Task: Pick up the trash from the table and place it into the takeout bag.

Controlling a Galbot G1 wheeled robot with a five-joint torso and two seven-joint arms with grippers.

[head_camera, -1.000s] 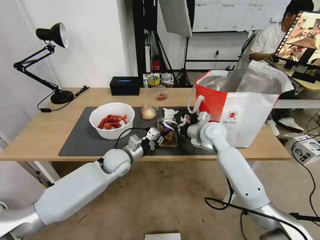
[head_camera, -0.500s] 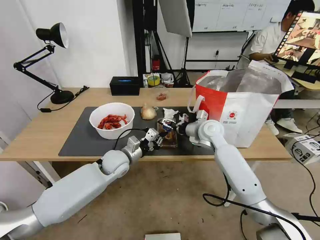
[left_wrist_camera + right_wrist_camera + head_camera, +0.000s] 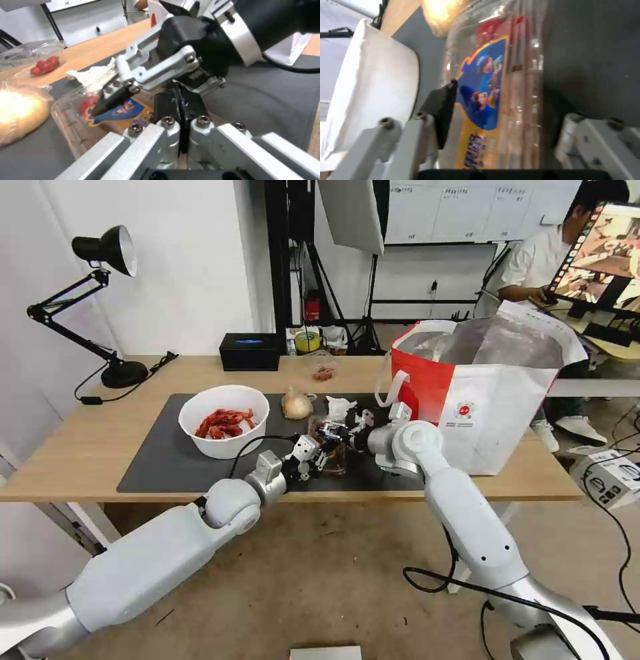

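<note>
The clear plastic tray (image 3: 506, 100) lay on the dark mat of the surface (image 3: 167, 453), and both arms had closed in on it from opposite ends. The right gripper (image 3: 500, 130) straddled it: its jaws were closing, about half open, with the tray's labelled lid between them, one pad just beside the lid's edge, the other on the far side against the mat. From the wrist camera the tray's long axis ran straight out ahead of the jaws, so they looked set to squeeze it across its narrow width. No firm hold showed yet.

The left gripper (image 3: 181, 117) sat at the tray's near end with its jaws pressed together, holding nothing that could be seen; the tray lay just ahead of its tips. The right one looked the better placed to lift.

Scraps of food and a blue-and-yellow label showed inside the tray. Beyond the jaws, a crumpled tissue (image 3: 339, 407) and a beige lump (image 3: 297, 404) sat near the tray. The white bowl (image 3: 224, 420) with red shells stood off to the left arm's side. The takeout bag (image 3: 487, 400) stood open behind the right arm, foil lining showing, its contents hidden.
</note>
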